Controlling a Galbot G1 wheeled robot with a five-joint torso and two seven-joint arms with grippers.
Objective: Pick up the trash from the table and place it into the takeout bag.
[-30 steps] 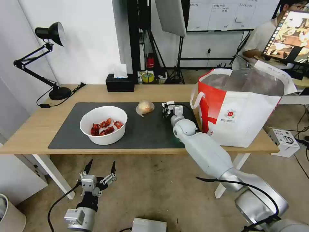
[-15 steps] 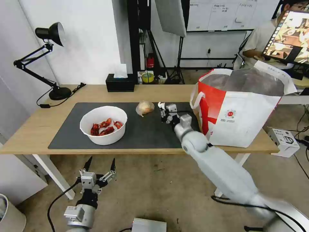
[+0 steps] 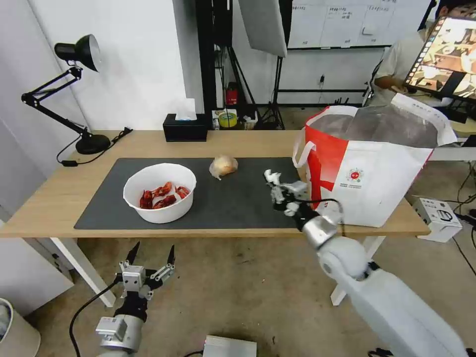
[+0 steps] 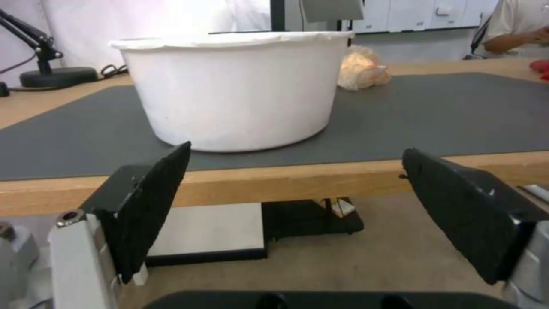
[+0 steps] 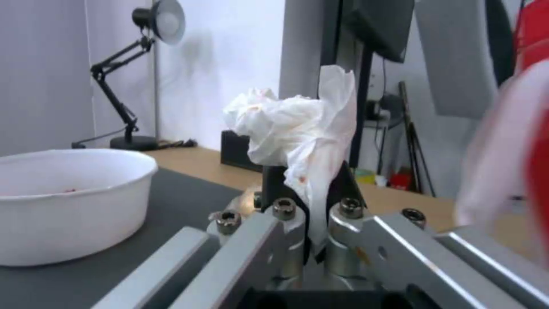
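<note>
While clamped on the tissue wad [image 5: 294,128], right gripper [image 3: 277,186] hangs over the mat's [image 3: 233,203] right end beside the bag [image 3: 377,178] | bag logo [image 3: 354,175] round, red, writing unreadable | left gripper [image 3: 150,258] spread, in front of table [image 3: 54,198].

Bright even light, soft shadows, blurred edges
</note>
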